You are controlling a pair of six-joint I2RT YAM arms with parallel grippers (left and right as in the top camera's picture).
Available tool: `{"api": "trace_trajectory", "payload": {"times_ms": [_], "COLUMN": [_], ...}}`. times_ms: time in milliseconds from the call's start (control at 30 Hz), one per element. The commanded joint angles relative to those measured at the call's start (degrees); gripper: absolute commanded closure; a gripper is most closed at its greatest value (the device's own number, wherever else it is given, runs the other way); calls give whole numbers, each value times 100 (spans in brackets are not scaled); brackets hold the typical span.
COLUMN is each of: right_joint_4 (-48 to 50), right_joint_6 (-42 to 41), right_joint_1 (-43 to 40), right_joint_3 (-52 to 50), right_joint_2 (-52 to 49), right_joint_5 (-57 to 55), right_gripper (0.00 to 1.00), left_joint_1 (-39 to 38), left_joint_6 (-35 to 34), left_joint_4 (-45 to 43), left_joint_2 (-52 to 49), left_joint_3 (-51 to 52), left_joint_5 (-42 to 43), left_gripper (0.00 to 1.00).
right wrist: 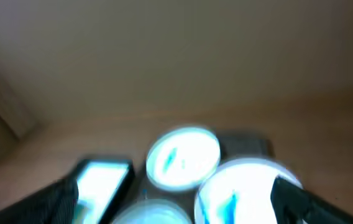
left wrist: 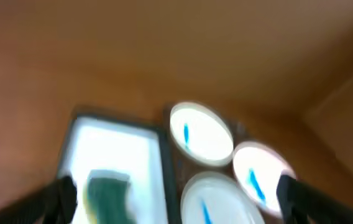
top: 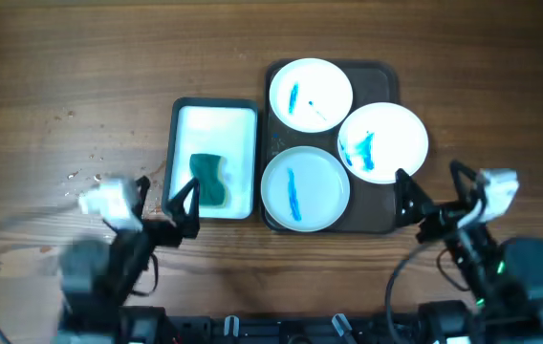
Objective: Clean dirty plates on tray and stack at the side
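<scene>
The left gripper [top: 166, 194] hangs well above the near edge of the table [top: 61, 76] with its jaws spread wide and nothing between them. From overhead, its inner finger overlaps the near left corner of the white tray [top: 216, 129], just beside the green sponge [top: 209, 179] lying in that tray's near half. The finger does not touch the rim. The right gripper [top: 432, 183] is likewise wide open and empty, just off the near right corner of the brown tray [top: 381, 205]. One fingertip shows at the near edge of the right plate [top: 382, 142], but is well above it. All three plates lie on the brown tray, which sits right of the white tray and close beside it. The far plate [top: 311, 94] bears short blue strokes. The right plate has a broader teal smear on its left side and juts out past the tray's right rim. The near plate [top: 305, 188] carries one long blue streak. The right plate meets the far plate at their rims. Both wrist views are blurred. In each, the dark fingers [left wrist: 301, 196] stand at the two lower corners, far apart, with the plates and white tray beyond them and nothing held.
</scene>
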State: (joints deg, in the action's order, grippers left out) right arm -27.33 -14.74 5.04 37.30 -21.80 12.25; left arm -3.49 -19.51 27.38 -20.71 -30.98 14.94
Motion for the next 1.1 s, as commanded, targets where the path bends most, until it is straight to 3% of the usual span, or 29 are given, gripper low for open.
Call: {"api": "trace_trajectory", "payload": {"times_ms": [0, 133, 333, 367, 433, 567, 700, 733, 800, 833, 867, 900, 1033, 1067], "right_joint_4": [-1069, -1738, -2013, -2177, -2378, -2754, -2885, -2911, -2951, -2966, -2973, -2970, -2966, -2968], "right_joint_6": [267, 221, 214, 219, 221, 232, 232, 232, 234, 234, 229, 229, 214, 214], "right_joint_1": [-13, -13, -13, -13, -13, -2, -2, -2, -2, -2, -2, -2, -2, -2], "right_joint_3": [1587, 2583, 2721, 2719, 2719, 2710, 2708, 2708, 2708, 2708, 2708, 2708, 2708, 2708], "right_joint_2": [-1539, -2706, -3554, -3687, -3860, -4181, -4339, -4352, -4352, -4352, -4352, -4352, -4352, -4352], "right_joint_5": [280, 579, 1759, 1753, 1757, 1757, 1757, 1755, 1755, 1757, 1755, 1755, 1735, 1735], "right_gripper": [0, 0, 0, 1, 10, 24, 27, 27, 27, 27, 27, 27, 27, 27], "left_joint_1": [-22, -22, -22, -37, -144, -610, -1023, -1102, -1130, -1130, -1130, -1130, -1119, -1119], "left_joint_6": [-24, -11, -68, -70, -33, -50, -223, -505, -852, -870, -861, -861, -796, -796], "left_joint_4": [1499, 2968, 3434, 3486, 3563, 3381, 2920, 2881, 2848, 2780, 2686, 2627, 2828, 2940], "left_joint_2": [-2044, -3692, -5165, -5436, -5866, -6859, -7823, -8133, -8502, -8653, -8806, -8863, -8666, -8588], "left_joint_3": [-2052, -3375, -3630, -3620, -3587, -3348, -3189, -3187, -3187, -3187, -3187, -3187, -3423, -3521], "left_joint_5": [107, -66, 199, 223, 50, -546, -743, -1027, -1377, -1368, -1246, -1220, -1174, -1172], "left_gripper": [0, 0, 0, 6, 28, 33, 36, 41, 52, 67, 90, 96, 96, 90]}}
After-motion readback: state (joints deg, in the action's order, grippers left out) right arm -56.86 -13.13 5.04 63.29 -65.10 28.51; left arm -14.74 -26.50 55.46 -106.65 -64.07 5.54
